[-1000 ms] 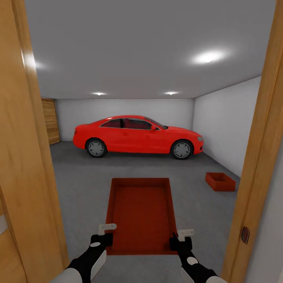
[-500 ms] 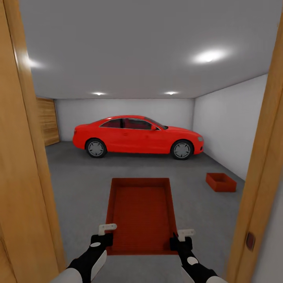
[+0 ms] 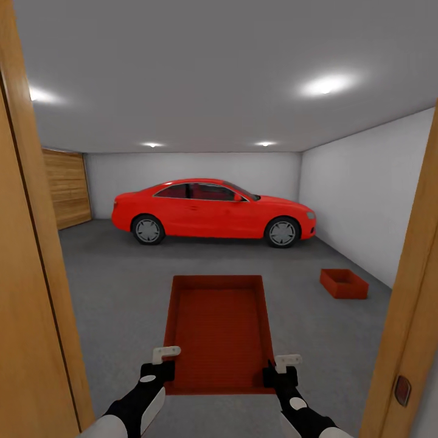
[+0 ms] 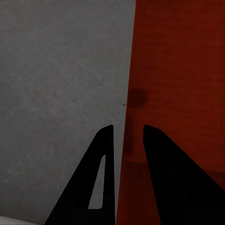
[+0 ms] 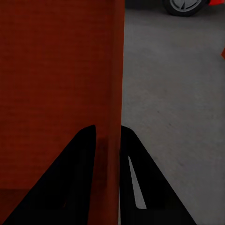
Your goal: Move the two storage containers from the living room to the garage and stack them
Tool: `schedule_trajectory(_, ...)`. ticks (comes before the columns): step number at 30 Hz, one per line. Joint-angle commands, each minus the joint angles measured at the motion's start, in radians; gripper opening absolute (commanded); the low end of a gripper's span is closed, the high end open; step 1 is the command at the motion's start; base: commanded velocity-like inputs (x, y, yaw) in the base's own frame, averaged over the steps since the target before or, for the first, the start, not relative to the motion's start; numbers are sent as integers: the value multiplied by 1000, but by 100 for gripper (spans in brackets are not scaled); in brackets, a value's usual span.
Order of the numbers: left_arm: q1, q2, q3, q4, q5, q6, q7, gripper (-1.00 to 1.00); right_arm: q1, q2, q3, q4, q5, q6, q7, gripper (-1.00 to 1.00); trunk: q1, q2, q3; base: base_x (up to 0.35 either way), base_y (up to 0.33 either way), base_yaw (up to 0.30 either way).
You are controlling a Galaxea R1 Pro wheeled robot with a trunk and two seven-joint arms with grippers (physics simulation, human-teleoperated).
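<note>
Garage (image 3: 182, 91) seen thru a wooden door frame (image 3: 30, 274), w/ frame posts at both edges of head view. White walls, grey ceiling w/ 4 lit lamps. Floor (image 3: 115, 286) is dark grey mottled concrete.

Red car (image 3: 213, 210) parked side-on along the far wall, nose toward the right wall. Wooden door (image 3: 66, 191) at far left corner, behind the car's tail end.

Carried container (image 3: 218, 331) (red-orange, no lid, ribbed inside bottom) sits low centre in head view, held off the floor between the 2 arms, long axis pointing away from the robot toward the car. Its near end is level w/ the wrists.

2nd container (image 3: 344, 283) rests on the floor near the right wall, well apart from the carried 1 and short of the car's front wheel. Same colour, open top.

Left gripper (image 3: 165, 360) at the near left corner of the carried container; in left wrist view the jaws of the left gripper (image 4: 126, 136) straddle the container's side wall (image 4: 178, 84), 1 finger outside over grey floor, 1 inside: clenched on the wall.

Right gripper (image 3: 280, 368) at the near right corner; right wrist view shows the right gripper (image 5: 108, 136) w/ jaws clamped on the opposite wall (image 5: 61, 84) the same way. Car wheel (image 5: 183, 6) shows at that view's far edge.
</note>
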Motion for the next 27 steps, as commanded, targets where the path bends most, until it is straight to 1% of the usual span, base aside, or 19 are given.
schedule_trajectory(1, 0, 10, 14, 0, 10, 2, 11, -100, -1, -4, -31, -2, 2, -4, -11, -100, 0, 0, 0, 2, 0, 0)
schedule_trajectory(6, 0, 10, 14, 0, 10, 2, 11, -100, -1, -4, -31, -3, 2, -4, -11, -100, 0, 0, 0, 0, -13, 0)
schedule_trajectory(13, 0, 11, 15, 0, 10, 2, 12, -100, -1, -4, -31, -2, 2, -4, -11, -100, 0, 0, 0, 0, -92, 0)
schedule_trajectory(27, 0, 11, 16, 0, 10, 2, 13, -100, -1, -2, -31, -2, 1, -3, -11, -100, 0, 0, 0, 10, -5, 0)
